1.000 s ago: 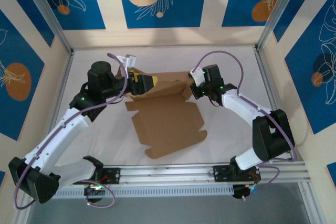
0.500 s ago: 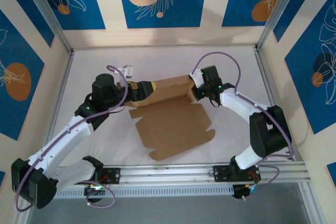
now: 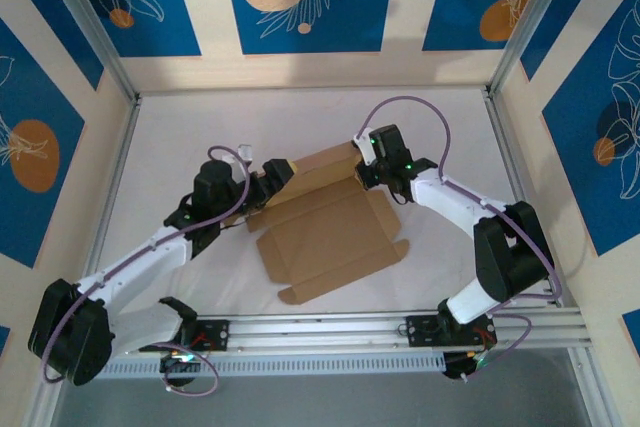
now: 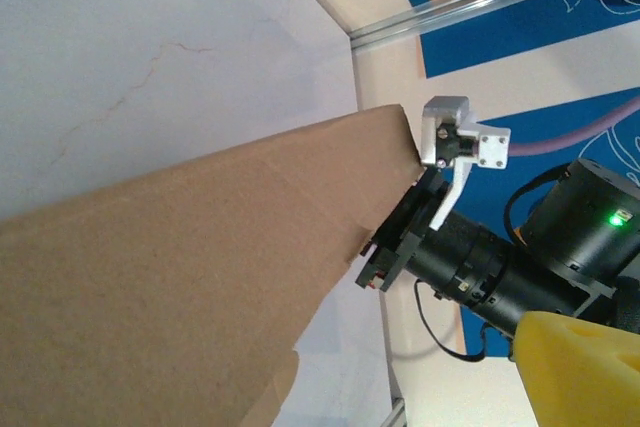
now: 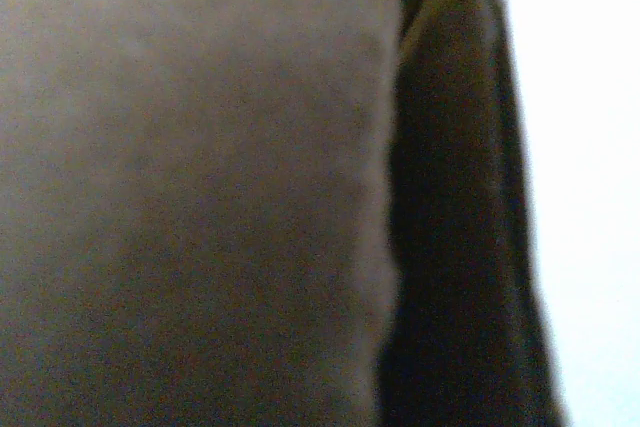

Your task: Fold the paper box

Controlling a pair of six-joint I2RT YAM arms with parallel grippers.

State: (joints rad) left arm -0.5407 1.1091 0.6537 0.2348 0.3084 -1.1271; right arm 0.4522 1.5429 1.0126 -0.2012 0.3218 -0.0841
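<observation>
The paper box [image 3: 330,237] lies mid-table as brown cardboard, its near panel flat and its back flap [image 3: 322,165] raised. My right gripper [image 3: 366,175] is shut on the right end of that flap. In the left wrist view its black jaws [image 4: 392,252] pinch the flap's corner beside the cardboard [image 4: 180,277]. My left gripper [image 3: 272,177] stands open at the flap's left end, holding nothing, with one yellow finger pad [image 4: 578,367] showing far to the side. In the right wrist view, dim cardboard [image 5: 190,187] sits close against a dark finger [image 5: 455,207].
The white table [image 3: 180,127] is bounded by walls with blue panels and aluminium posts [image 3: 510,47]. A metal rail [image 3: 330,329] runs along the near edge between the arm bases. Purple cables [image 3: 420,107] loop above both wrists.
My left gripper has opened wider and come down, and its arm has drawn back toward the near side. The box's flat panel has shifted slightly. The right gripper keeps its hold.
</observation>
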